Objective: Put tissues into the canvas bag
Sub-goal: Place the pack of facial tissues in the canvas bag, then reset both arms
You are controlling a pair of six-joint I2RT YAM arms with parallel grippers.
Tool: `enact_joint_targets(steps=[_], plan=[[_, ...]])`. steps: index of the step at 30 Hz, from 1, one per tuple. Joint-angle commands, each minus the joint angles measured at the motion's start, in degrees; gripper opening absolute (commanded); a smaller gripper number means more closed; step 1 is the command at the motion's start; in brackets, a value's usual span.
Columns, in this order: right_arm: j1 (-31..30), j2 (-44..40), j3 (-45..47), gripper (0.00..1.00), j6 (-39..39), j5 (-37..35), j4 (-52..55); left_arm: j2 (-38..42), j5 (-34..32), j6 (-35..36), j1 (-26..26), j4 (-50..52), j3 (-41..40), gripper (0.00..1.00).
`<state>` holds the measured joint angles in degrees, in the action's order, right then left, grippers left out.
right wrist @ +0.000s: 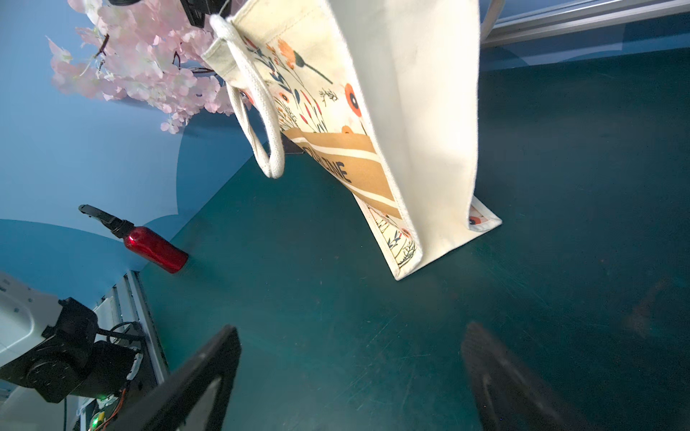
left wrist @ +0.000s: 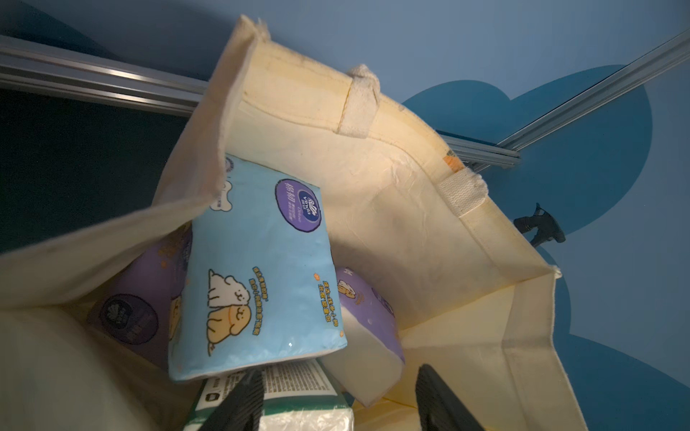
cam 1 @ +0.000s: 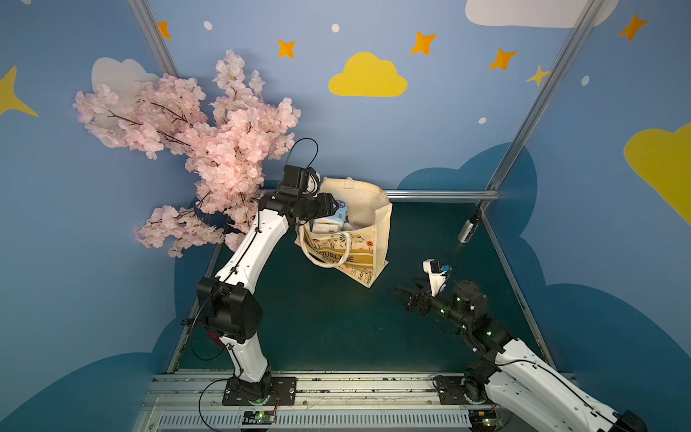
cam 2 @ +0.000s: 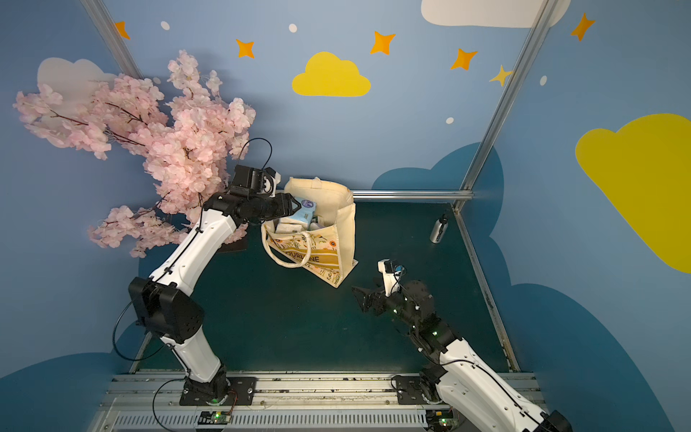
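The left end effector (cam 1: 330, 205), jaws apart and gripping nothing, hangs at the mouth of the canvas bag (cam 1: 379, 224), far on the table (cam 1: 336, 329). The tissues (left wrist: 257, 268) lie inside. The right end effector (cam 1: 403, 298) gapes wide, near right.

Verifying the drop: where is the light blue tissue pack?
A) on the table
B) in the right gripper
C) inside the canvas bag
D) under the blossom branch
C: the light blue pack sits inside the canvas bag, and the left gripper is open.
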<state>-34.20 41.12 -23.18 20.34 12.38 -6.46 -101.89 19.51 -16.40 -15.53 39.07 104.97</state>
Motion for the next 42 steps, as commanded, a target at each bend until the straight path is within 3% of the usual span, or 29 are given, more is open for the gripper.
enact_joint_targets(steps=[1,8,15,19,26,35,39,42], plan=[[0.4,-1.0,-0.9,0.94,-0.2,0.3,0.5,2.7,-2.2,0.9,-0.2,0.0,-1.4,0.67],[0.6,-1.7,-1.2,0.94,-0.7,-0.2,1.4,7.9,-5.5,0.8,-0.5,-1.6,-4.9,0.72],[0.7,-2.6,-1.0,0.94,-1.9,-2.1,3.4,14.3,-6.9,1.0,-2.5,-7.2,-10.7,0.90],[0.7,-4.2,-1.3,0.94,-3.2,-3.5,5.5,18.0,-10.9,1.3,-4.3,-8.8,-14.3,0.99],[1.8,-7.7,-2.4,0.94,-6.6,-7.8,11.0,28.7,-16.6,1.2,-7.4,-16.9,-26.3,1.00],[5.3,-7.4,-1.1,0.94,-13.2,-24.0,10.7,41.6,-31.5,2.7,-11.5,-21.7,-42.2,1.00],[8.1,-4.1,3.9,0.94,-20.0,-34.5,-1.0,47.9,-42.4,4.2,-11.6,-24.6,-51.5,1.00],[11.8,-0.7,7.4,0.94,-22.3,-34.7,-10.8,52.5,-48.5,5.6,-11.3,-26.7,-58.6,1.00]])
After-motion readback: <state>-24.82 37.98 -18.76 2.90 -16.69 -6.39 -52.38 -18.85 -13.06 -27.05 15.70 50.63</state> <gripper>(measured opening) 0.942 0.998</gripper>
